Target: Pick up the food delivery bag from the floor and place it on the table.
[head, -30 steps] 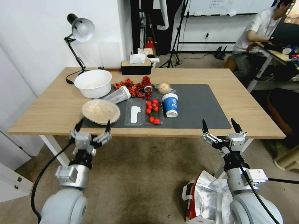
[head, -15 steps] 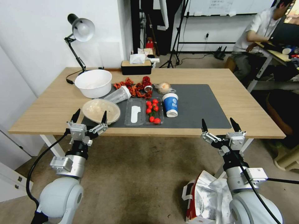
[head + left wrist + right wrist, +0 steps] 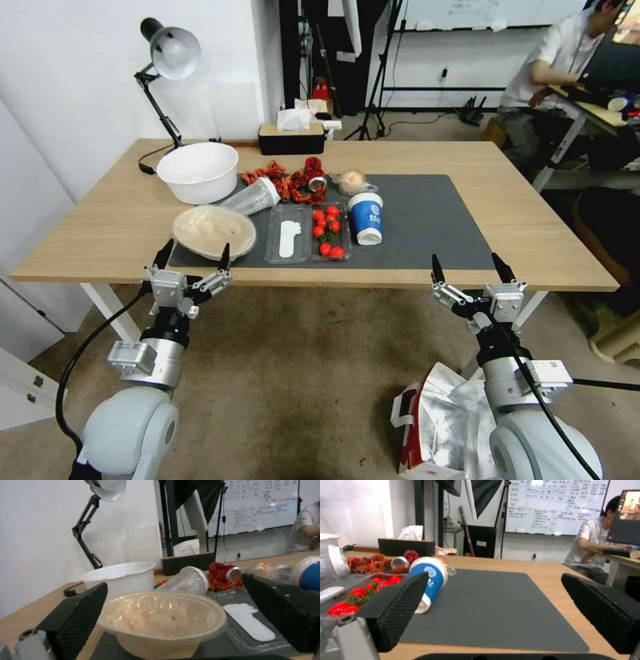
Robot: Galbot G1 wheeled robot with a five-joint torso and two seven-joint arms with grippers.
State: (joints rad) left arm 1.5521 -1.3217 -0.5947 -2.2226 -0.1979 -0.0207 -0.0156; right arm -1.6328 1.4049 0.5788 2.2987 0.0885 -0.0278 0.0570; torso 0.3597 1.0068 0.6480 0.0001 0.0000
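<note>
The bag point(image 3: 440, 427) stands upright on the carpet floor point(image 3: 307, 373), crinkly silver foil mouth up, just below the right claw point(image 3: 468, 267). Both claws, left claw point(image 3: 192, 252) too, are spread apart, empty, at the wooden tabletop point(image 3: 533, 227) edge.

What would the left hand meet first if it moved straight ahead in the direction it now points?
Probably the beige bowl: in the wrist view it sits straight ahead between the open fingers of the left hand. The hand is level with the table edge, though depth is unclear.

A light-wood table point(image 3: 520, 220) carries a grey mat point(image 3: 427, 227); the bag point(image 3: 440, 427) sits on carpet point(image 3: 300, 373).
</note>
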